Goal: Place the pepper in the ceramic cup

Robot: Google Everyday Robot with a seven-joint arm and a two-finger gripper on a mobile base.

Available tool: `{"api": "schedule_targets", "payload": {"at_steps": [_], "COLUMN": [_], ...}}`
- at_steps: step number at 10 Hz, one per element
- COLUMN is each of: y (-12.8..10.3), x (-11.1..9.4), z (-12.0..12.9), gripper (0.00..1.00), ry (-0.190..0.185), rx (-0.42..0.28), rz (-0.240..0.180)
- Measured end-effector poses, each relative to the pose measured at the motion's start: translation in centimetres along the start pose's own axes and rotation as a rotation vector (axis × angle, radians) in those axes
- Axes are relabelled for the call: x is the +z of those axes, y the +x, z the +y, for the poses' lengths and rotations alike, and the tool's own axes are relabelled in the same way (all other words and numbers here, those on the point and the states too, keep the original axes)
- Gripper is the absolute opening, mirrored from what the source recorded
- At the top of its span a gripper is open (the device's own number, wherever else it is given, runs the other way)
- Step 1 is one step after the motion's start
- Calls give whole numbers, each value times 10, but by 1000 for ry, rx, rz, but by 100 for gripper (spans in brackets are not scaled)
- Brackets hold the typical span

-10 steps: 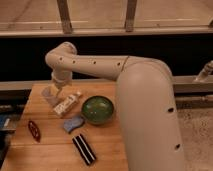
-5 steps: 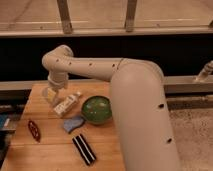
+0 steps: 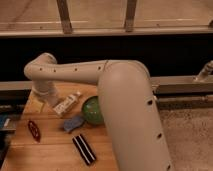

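Observation:
The pepper [image 3: 33, 130] is small, slim and dark red, and lies on the wooden table [image 3: 50, 155] near its left edge. My gripper [image 3: 40, 103] hangs at the back left of the table, behind the pepper and apart from it, next to a white packet [image 3: 67, 104]. The arm's large white forearm fills the middle of the view. A pale ceramic cup shows partly, between my gripper and the white packet.
A round green bowl [image 3: 91, 111] sits right of the packet, partly covered by my arm. A small blue-grey object [image 3: 73, 123] lies in front of the packet. A black-and-white striped bar [image 3: 84, 149] lies near the table's front. A dark wall and rail run behind.
My arm's elbow and forearm have swung closer and to the left, covering more of the green bowl. The gripper has stayed at the back left. The objects have not moved.

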Motion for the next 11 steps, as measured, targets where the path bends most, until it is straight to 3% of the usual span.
{"api": "schedule_targets", "payload": {"at_steps": [3,8,11], "y": [-13,-11,-21], "x": [13,15,39], "z": [23,20,35], "gripper": [65,65,65], "ry": [-14,-21,-55], "rx": [-58,-49,-70], "rz": [32,31,56]}}
